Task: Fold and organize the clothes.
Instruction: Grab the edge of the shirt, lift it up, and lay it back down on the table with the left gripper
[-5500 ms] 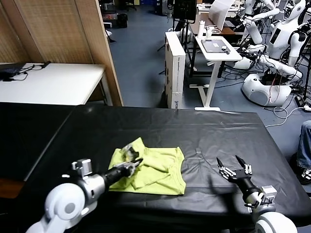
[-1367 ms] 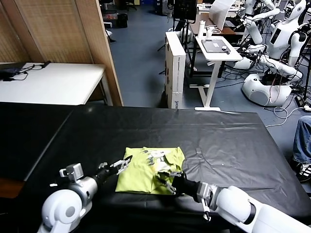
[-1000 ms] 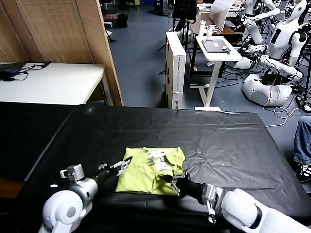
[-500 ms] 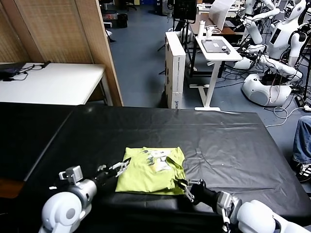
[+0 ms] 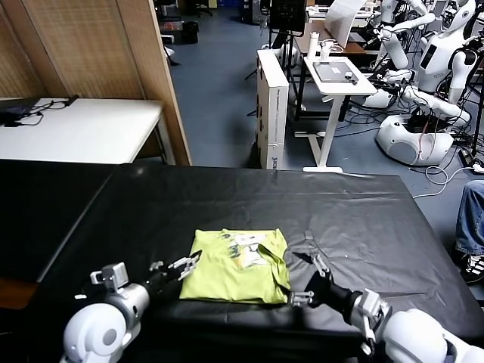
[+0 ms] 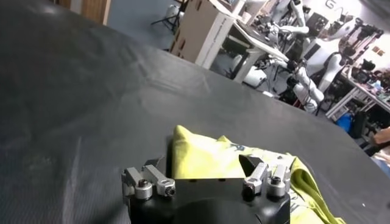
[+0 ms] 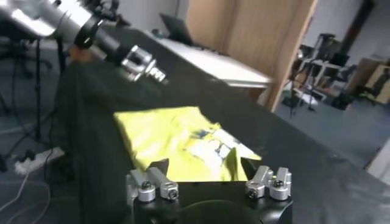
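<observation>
Folded lime T-shirt (image 5: 236, 265), long axis left-right, between spread left gripper (image 5: 184, 266) and spread right gripper (image 5: 310, 280), both just beside.

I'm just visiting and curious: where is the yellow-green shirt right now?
In the head view the shirt lies folded near the black table's front edge, between the left gripper and the right gripper.

Lying folded near the front edge of the black table (image 5: 249, 204): lime T-shirt (image 5: 234, 266), flanked closely by left gripper (image 5: 181, 266) and right gripper (image 5: 308, 278); leaving bare cloth behind, unobstructed
</observation>
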{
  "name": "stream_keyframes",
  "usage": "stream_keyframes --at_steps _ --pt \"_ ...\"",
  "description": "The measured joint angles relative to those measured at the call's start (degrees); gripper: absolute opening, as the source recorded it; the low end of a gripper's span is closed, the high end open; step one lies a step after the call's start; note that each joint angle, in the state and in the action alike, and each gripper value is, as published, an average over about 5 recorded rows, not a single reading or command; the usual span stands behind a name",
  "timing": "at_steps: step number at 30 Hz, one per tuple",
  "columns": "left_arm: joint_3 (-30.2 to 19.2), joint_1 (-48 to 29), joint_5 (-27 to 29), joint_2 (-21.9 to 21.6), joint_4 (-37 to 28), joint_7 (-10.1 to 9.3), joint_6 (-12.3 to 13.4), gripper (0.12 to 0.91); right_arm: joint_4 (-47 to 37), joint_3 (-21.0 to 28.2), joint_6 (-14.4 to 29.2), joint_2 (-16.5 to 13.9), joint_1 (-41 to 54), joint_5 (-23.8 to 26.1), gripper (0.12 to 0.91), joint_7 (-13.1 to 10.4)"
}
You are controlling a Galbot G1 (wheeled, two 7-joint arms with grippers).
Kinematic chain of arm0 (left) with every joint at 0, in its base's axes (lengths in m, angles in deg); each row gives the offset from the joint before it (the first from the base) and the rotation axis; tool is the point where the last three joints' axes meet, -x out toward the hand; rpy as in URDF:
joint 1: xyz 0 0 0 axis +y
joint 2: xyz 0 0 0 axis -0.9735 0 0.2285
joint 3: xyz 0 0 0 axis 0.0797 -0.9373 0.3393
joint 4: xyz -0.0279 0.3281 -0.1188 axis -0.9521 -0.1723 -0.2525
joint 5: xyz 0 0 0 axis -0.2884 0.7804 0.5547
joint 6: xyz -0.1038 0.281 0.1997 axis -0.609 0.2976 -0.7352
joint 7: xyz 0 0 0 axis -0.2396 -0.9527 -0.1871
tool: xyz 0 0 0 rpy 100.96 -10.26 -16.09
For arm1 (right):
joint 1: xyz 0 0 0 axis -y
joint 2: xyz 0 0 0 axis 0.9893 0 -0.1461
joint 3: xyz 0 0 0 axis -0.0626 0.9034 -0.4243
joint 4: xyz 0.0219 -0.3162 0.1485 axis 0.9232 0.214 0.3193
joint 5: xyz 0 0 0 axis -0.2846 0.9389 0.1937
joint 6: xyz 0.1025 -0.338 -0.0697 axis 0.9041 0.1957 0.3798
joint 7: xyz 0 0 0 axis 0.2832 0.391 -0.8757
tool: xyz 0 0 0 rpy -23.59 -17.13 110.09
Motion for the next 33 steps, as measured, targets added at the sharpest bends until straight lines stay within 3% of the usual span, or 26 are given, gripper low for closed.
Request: stream_keyframes --at_steps 9,15,24,30,33 --pt "0.43 1.42 1.13 0.23 0.83 0.12 0.0 0.907 -8.05 8.99 -1.64 10.47 11.18 5.55 0.907 -1.04" --pt "1.14 2.44 2.31 0.6 1.04 0.95 0.02 0.907 -13.09 12.23 -3.42 15.09 15.22 9.29 0.907 -2.15" --pt "1.34 3.08 3.08 1.29 1.28 1.34 1.35 0.907 -15.56 10.6 -5.87 16.14 15.29 11.57 0.907 -4.47" --pt "1.46 3.86 4.34 1.9 1.34 2.26 2.72 0.907 -14.43 6.06 -6.51 15.33 13.53 8.88 0.907 -6.42" --pt "1.5 4.44 5.74 2.39 1.3 3.38 4.7 0.907 -13.34 3.3 -6.88 14.98 12.35 7.35 0.907 -6.7"
